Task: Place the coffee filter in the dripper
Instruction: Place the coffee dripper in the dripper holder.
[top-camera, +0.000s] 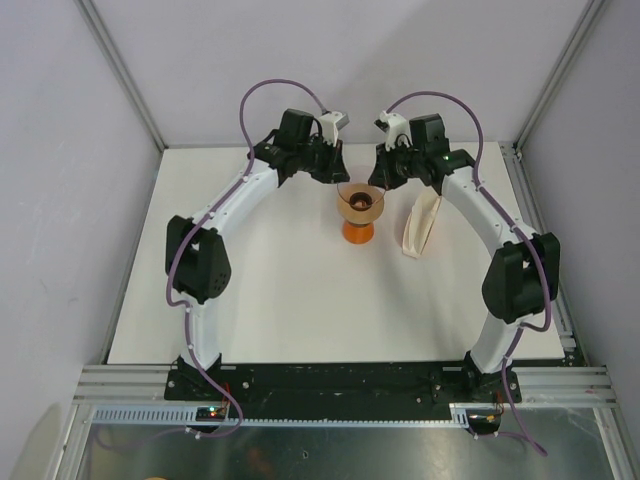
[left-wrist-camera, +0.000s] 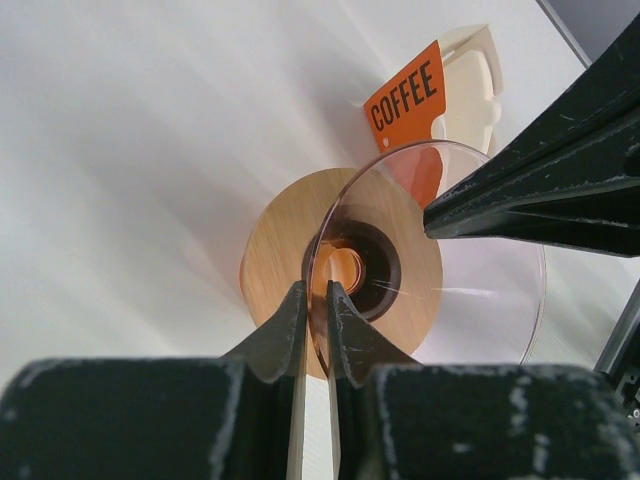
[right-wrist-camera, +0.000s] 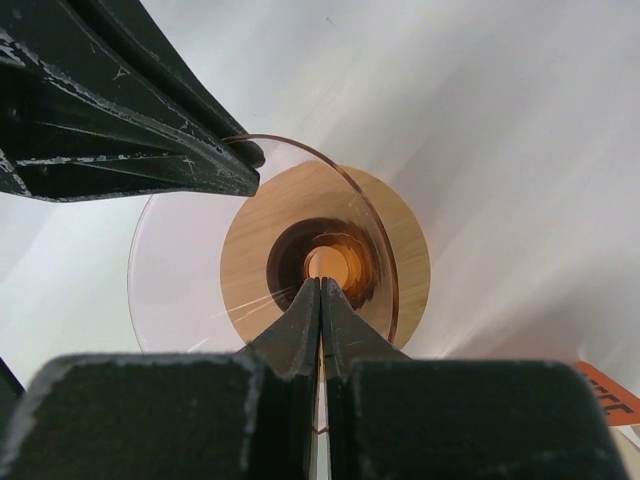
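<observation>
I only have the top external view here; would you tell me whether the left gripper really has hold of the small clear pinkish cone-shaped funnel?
Observer: Yes. In the left wrist view, the left gripper pinches the rim of the small clear pinkish cone-shaped funnel between its fingers.
Operator: Thank you. Is a thin white paper filter inside it yet?
Observer: None shows inside. The right wrist view looks straight through the clear wall to the flat brown ring underneath.
</observation>
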